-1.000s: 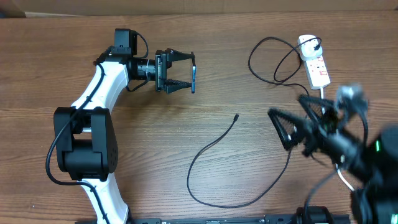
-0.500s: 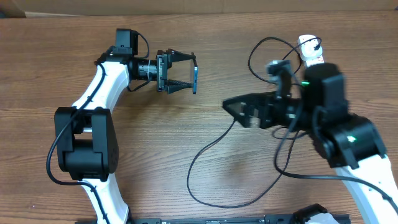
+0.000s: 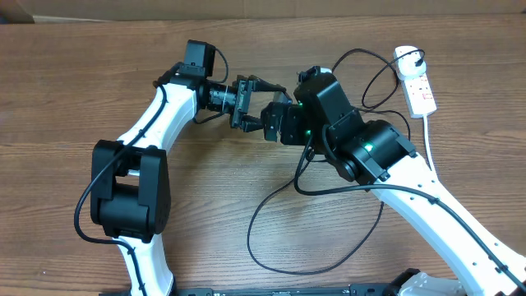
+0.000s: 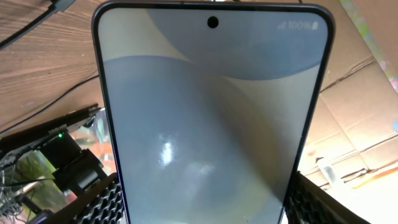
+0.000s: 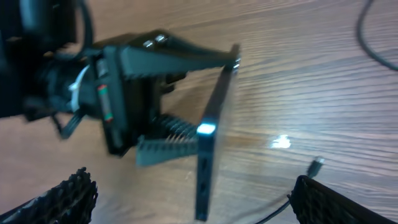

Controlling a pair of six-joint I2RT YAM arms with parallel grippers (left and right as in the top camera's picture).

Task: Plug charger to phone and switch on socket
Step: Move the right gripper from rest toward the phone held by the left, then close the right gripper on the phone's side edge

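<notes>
The left gripper (image 5: pixel 214 99) pinches the phone (image 4: pixel 211 124) between its two fingers and holds it up over the table (image 3: pixel 66 99), turned on its thin edge. The phone's screen is lit, pale grey and blue, and it faces the left wrist camera. The right gripper (image 5: pixel 194 180) is wide open with nothing in it. It sits very close to the phone and points at its edge. The charger (image 3: pixel 271 193) is a thin black cable that lies in a big loop on the table. Its small tip (image 5: pixel 317 165) rests on the wood, near the phone but not touching it. The other end runs to the white socket (image 3: pixel 417 82) at the far right of the table.
</notes>
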